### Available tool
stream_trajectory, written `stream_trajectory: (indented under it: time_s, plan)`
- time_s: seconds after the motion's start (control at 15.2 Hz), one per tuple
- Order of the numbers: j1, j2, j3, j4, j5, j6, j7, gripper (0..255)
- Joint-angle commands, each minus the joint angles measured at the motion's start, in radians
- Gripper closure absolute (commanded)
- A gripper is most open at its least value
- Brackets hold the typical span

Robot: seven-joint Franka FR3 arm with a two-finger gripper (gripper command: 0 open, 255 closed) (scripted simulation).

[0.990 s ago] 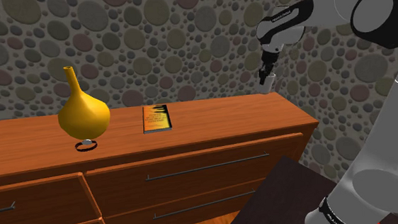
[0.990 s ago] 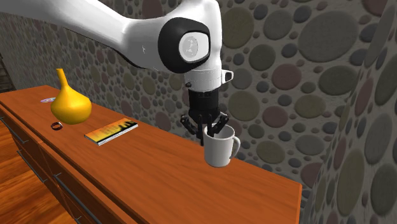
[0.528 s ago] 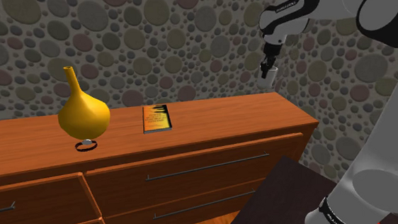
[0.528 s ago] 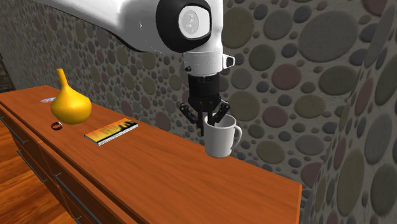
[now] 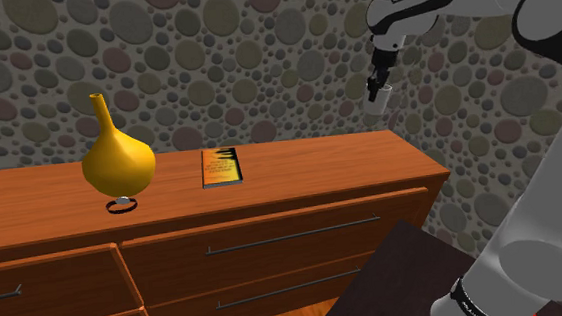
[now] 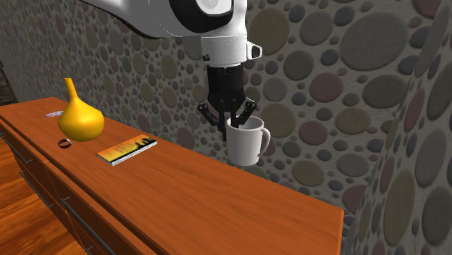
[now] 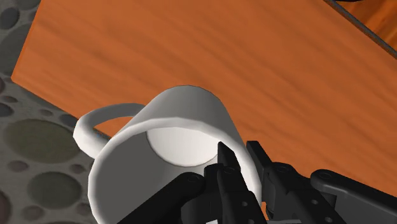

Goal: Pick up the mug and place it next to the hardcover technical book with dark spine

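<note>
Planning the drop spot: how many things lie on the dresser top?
4: a yellow vase, a ring by its base, a book beside them, and a small flat item past the vase, too small to identify. The mug hangs in the fingers.

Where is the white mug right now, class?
In the second exterior view the white mug hangs in the gripper, held by its rim, above the dresser top and to the right of the book.

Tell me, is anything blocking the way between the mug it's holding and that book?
Nothing visible. The end effector holds the white mug above the dresser; only bare top lies between it and the book. The yellow vase stands beyond the book.
</note>
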Motion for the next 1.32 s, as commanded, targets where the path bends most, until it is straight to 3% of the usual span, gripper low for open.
stream_trajectory:
  time_s: [0.0,0.59,1.25]
  plan:
    - [0.029,-0.032,0.021,-0.031,-0.022,0.004,0.055,255]
    - [0.140,-0.127,0.135,-0.132,-0.081,0.015,0.297,255]
    - [0.250,-0.129,0.263,-0.133,-0.090,0.004,0.538,255]
